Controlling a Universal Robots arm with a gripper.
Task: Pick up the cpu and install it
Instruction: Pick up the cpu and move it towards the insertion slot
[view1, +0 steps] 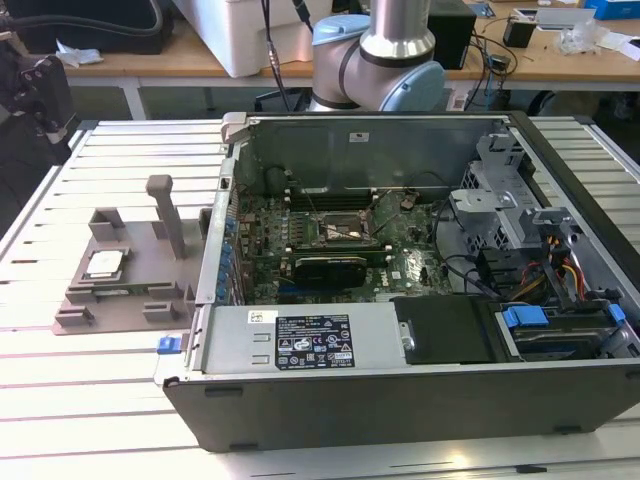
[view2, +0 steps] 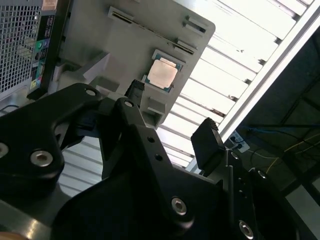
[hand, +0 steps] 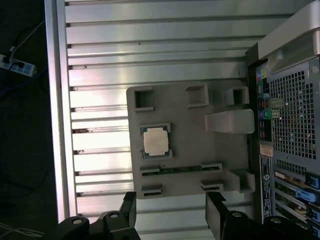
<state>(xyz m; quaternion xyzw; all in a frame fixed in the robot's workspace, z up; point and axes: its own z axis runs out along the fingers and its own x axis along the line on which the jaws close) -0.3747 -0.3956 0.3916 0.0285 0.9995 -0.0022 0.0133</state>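
The cpu (view1: 103, 265) is a small square chip with a silver top. It lies flat in a recess of the grey fixture plate (view1: 130, 240), on the exterior view's left beside the computer case. Both wrist views look down on the cpu (hand: 156, 141) (view2: 162, 74) from well above. My gripper (hand: 171, 217) (view2: 170, 117) is open, its black fingers (hand: 216, 215) wide apart with nothing between them, hanging over the plate's edge and short of the chip. The motherboard socket (view1: 335, 232) sits inside the open case.
The open computer case (view1: 420, 400) lies on a slatted aluminium table (view1: 80, 400). Its rear grille (hand: 292, 120) stands right beside the plate. An upright post (view1: 165, 215) and several raised blocks rise from the plate. A power strip (hand: 15, 65) lies on the floor past the table edge.
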